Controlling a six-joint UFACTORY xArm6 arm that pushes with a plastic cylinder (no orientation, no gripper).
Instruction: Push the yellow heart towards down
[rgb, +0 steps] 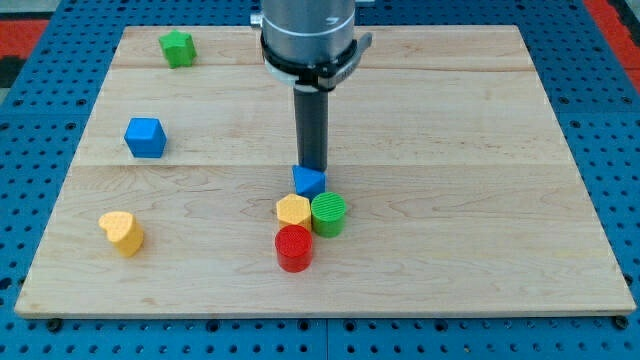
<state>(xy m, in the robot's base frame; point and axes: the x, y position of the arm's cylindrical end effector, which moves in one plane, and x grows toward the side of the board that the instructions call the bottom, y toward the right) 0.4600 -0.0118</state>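
Observation:
The yellow heart (122, 232) lies on the wooden board (450, 200) at the view's lower left, on its own. My tip (312, 167) is near the middle of the board, far to the right of the heart. It stands just above a small blue block (309, 181) and seems to touch its top edge.
A cluster sits just below my tip: the small blue block, a yellow hexagon block (294, 211), a green cylinder (328, 213) and a red cylinder (294, 248). A blue cube (145, 137) is at the left. A green star (178, 47) is at the top left.

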